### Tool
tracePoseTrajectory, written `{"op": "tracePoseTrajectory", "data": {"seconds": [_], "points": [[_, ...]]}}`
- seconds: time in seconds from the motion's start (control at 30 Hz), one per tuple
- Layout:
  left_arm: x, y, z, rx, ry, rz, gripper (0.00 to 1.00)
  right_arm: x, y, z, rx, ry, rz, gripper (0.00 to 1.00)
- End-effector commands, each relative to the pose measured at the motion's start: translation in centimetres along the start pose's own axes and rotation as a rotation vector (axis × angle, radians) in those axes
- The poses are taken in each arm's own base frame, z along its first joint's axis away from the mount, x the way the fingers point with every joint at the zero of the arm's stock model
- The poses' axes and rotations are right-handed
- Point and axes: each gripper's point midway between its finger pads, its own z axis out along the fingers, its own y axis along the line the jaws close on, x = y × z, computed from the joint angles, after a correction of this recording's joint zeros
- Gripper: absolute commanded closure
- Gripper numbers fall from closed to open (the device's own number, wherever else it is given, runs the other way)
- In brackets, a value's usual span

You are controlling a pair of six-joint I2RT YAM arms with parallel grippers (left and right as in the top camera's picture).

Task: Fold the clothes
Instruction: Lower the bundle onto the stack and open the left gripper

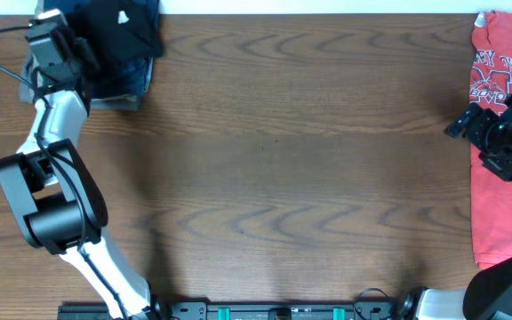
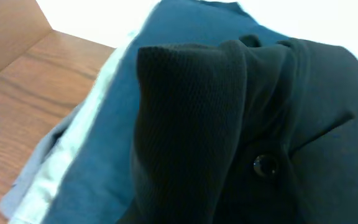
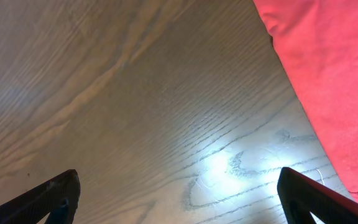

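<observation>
Far-left corner of the bench (image 1: 274,178): left hand (image 1: 83,52) pressed together, apparently pinching the black shirt (image 1: 123,27) atop the denim stack (image 1: 130,84) — let go of it now, leaving it on the stack. Right hand (image 1: 463,124) — spread wide at the red T-shirt's (image 1: 496,213) edge.

a red t-shirt (image 1: 498,209) with white and dark print is laid lengthwise along the right edge of the wooden table (image 1: 274,178), from the far right corner toward the near edge. a stack of blue denim (image 1: 132,82) and pale fabric (image 2: 64,165) is seen at the far left corner.
</observation>
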Motion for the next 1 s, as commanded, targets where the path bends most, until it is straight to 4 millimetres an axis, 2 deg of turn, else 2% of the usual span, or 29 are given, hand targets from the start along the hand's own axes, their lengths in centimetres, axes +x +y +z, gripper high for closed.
{"op": "tracePoseTrajectory", "data": {"seconds": [0.0, 0.07, 0.1, 0.17, 0.2, 0.23, 0.4, 0.47, 0.67, 0.8, 0.93, 0.97], "points": [[-1.9, 4.0, 0.5, -0.109, -0.055, -0.042, 0.94, -0.2, -0.2, -0.6, 0.001, -0.021, 0.014, 0.01], [-1.6, 5.0, 0.7, -0.123, -0.05, -0.049, 0.91, -0.2, -0.2, -0.6, 0.001, -0.021, 0.014, 0.01], [-1.4, 5.4, 0.8, -0.13, -0.048, -0.053, 0.75, -0.2, -0.2, -0.6, 0.001, -0.021, 0.014, 0.01], [-1.4, 6.2, 1.1, -0.141, -0.055, -0.059, 0.27, -0.2, -0.2, -0.6, 0.001, -0.021, 0.014, 0.01], [-1.3, 6.5, 1.1, -0.145, -0.055, -0.061, 0.08, -0.2, -0.2, -0.6, 0.001, -0.021, 0.014, 0.01], [-1.3, 6.9, 1.1, -0.15, -0.055, -0.064, 0.02, -0.2, -0.2, -0.6, 0.001, -0.021, 0.014, 0.01], [-1.7, 7.1, 0.9, -0.153, -0.065, -0.081, 0.02, -0.2, -0.2, -0.6, 0.001, -0.021, 0.014, 0.01], [-2.3, 7.1, 0.5, -0.148, -0.082, -0.141, 0.02, -0.2, -0.2, -0.6, 0.001, -0.021, 0.014, 0.01], [-6.2, 5.5, -1.4, -0.043, -0.184, -0.279, 0.01, -0.2, -0.2, -0.6, 0.001, -0.021, 0.014, 0.01], [-7.1, 5.3, -1.8, -0.022, -0.212, -0.329, 0.4, -0.2, -0.2, -0.6, 0.001, -0.021, 0.014, 0.01], [-5.9, 5.2, -0.9, -0.026, -0.187, -0.328, 0.89, -0.2, -0.2, -0.6, 0.002, -0.021, 0.014, 0.01], [-5.5, 5.2, -0.5, -0.027, -0.182, -0.329, 0.94, -0.2, -0.2, -0.6, 0.002, -0.021, 0.014, 0.01]]}}
